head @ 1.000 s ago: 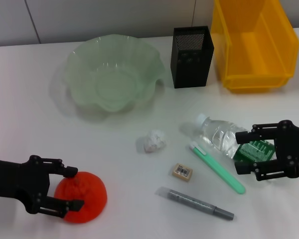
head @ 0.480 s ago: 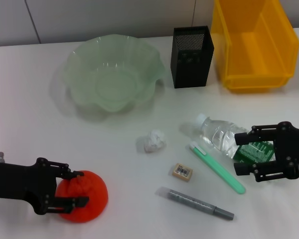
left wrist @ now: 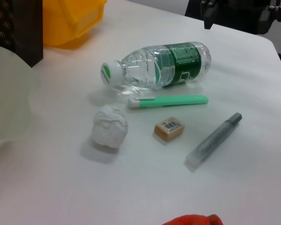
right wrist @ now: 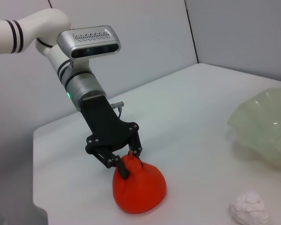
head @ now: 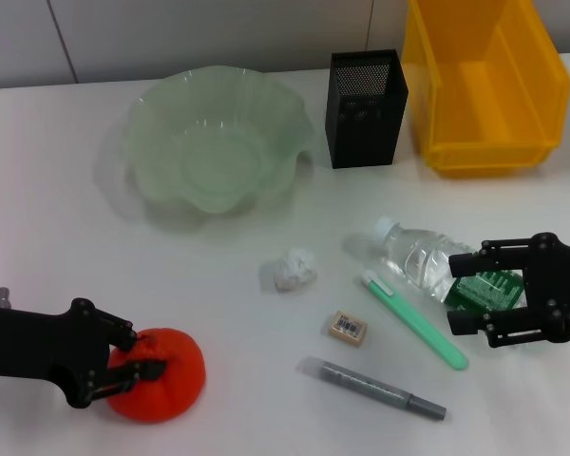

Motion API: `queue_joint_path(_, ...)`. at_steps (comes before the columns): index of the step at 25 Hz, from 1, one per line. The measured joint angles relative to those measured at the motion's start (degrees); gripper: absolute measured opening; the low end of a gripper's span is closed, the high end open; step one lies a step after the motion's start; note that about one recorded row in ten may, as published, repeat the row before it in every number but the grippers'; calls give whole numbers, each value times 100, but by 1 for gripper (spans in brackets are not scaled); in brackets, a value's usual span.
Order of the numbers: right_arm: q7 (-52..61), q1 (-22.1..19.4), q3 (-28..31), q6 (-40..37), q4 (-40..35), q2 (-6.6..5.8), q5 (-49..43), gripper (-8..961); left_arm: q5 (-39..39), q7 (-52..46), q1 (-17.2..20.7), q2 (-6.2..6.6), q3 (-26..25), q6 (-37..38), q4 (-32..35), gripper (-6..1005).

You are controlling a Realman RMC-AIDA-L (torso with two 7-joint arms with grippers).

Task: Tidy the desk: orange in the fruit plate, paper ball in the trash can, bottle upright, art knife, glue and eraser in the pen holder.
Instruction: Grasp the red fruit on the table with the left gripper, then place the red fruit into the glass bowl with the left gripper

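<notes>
You have a white tabletop point(head: 66, 237) filling most of the head view, matte and evenly lit. Behind its far edge runs a pale grey wall point(head: 199, 38) made of panels, with thin dark seams between them. In the right wrist view you see the same kind of grey wall point(right wrist: 145, 42) rising behind the table's far corner, with one vertical seam where two panels meet.

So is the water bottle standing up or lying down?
Lying down: the bottle rests on its side on the table, cap pointing sideways.
</notes>
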Motion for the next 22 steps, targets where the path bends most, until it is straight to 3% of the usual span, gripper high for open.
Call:
queue_joint_path(7,-17,14,5,-3,92,0,0,756,-215,-239,-42,29,-56,162,89,244)
queue_joint_path(12,-19,17,4,-8,92,0,4,756,-563,-624,-118,18,-37,469,547,197)
queue_joint_path(20,-70,-8,2,-12,152,0,86,756,-1454,-1492,-776,12,-53,437,798,133)
queue_joint_path(22,-96,-6,-3,-8,202,0,114,756,-1540,-1688,-984,-22,-23,43,770,105)
